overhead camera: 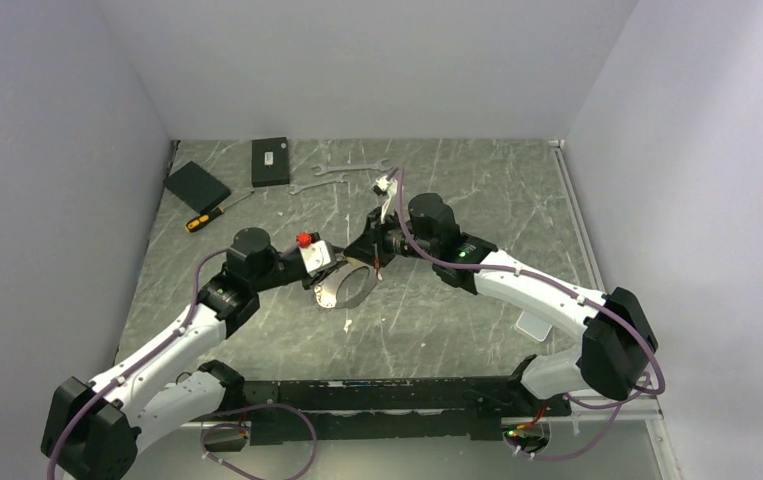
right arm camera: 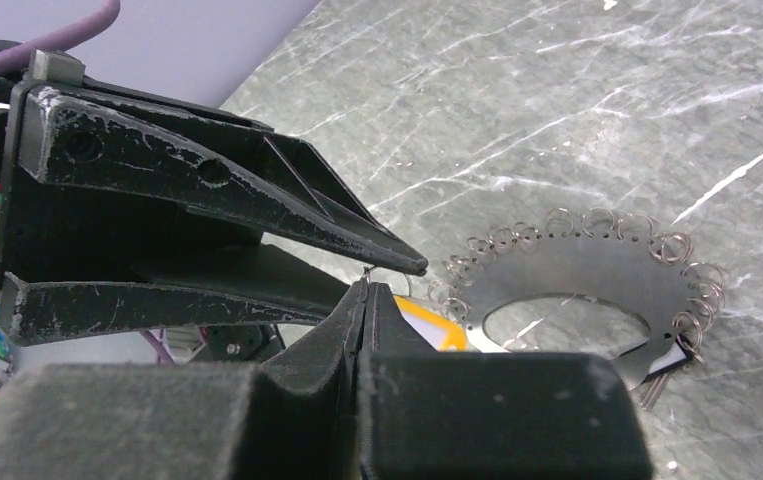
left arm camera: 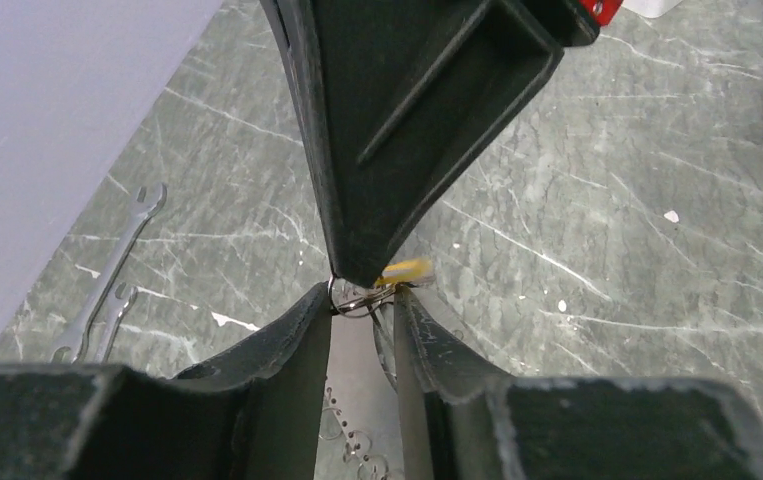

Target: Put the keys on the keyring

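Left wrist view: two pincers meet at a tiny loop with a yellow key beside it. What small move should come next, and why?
Probably the right pincer, shut on the small loop, should twist slightly to thread the yellow key onto it, while the left pincer closes on the loop. Both tips meet there; whether the key is already threaded is unclear.

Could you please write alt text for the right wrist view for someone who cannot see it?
The right pincer, shut, sits close under the tips of the left pincer extending from the left, a brass-yellow key beside them. To the right is the keyring, a flat silvery loop rimmed with wire coils, against a grey marbled table.
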